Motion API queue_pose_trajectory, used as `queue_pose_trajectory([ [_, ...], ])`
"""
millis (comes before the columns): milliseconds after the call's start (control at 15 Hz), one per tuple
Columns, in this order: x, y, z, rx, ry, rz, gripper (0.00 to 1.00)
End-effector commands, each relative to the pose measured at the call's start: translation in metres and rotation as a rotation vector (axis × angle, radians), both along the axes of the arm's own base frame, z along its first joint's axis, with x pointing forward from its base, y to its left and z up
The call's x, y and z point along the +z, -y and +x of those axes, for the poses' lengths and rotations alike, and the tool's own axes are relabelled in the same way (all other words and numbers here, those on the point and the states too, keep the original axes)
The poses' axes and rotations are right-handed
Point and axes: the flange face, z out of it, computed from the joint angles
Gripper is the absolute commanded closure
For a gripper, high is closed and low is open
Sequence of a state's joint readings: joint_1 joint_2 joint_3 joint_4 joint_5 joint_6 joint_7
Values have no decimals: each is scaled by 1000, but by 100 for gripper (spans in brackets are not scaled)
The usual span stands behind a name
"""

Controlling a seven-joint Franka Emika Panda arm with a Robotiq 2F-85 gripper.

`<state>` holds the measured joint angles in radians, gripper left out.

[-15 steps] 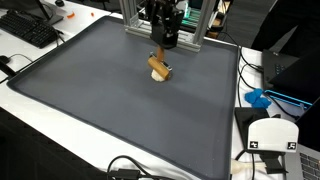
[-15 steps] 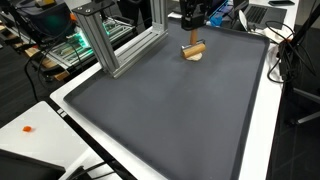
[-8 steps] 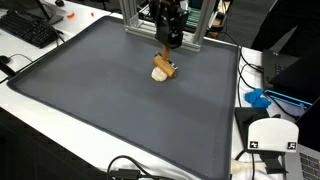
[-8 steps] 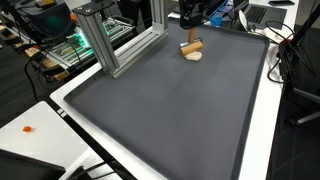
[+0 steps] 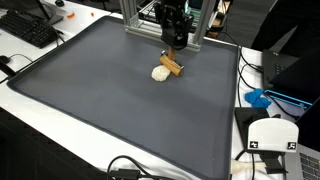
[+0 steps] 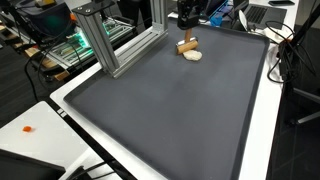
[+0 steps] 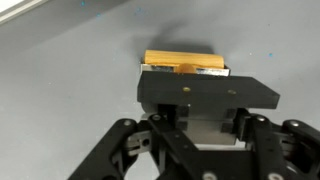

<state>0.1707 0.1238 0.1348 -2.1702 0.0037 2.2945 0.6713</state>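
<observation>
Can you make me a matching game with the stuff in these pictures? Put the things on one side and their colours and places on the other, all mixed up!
Things:
1. wooden roller
2. round lump
3. keyboard
4. mat

Colours and places:
A. black, lying beyond the mat's edge
B. dark grey, the big flat sheet under the other things
C. tan, pinched in the gripper
D. whitish, lying on the mat beside the roller

Right pairs: 1-C, 2-D, 3-A, 4-B.

Gripper (image 5: 172, 52) pts down — jaws clamped, wrist approx. vertical.
</observation>
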Motion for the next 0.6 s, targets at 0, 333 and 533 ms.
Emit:
queue_pose_trajectory([
  [0, 1, 4, 8, -21, 33, -5, 65],
  [333, 9, 11, 18, -35, 79, -22, 65],
  [533, 5, 17, 22, -44, 100, -38, 65],
])
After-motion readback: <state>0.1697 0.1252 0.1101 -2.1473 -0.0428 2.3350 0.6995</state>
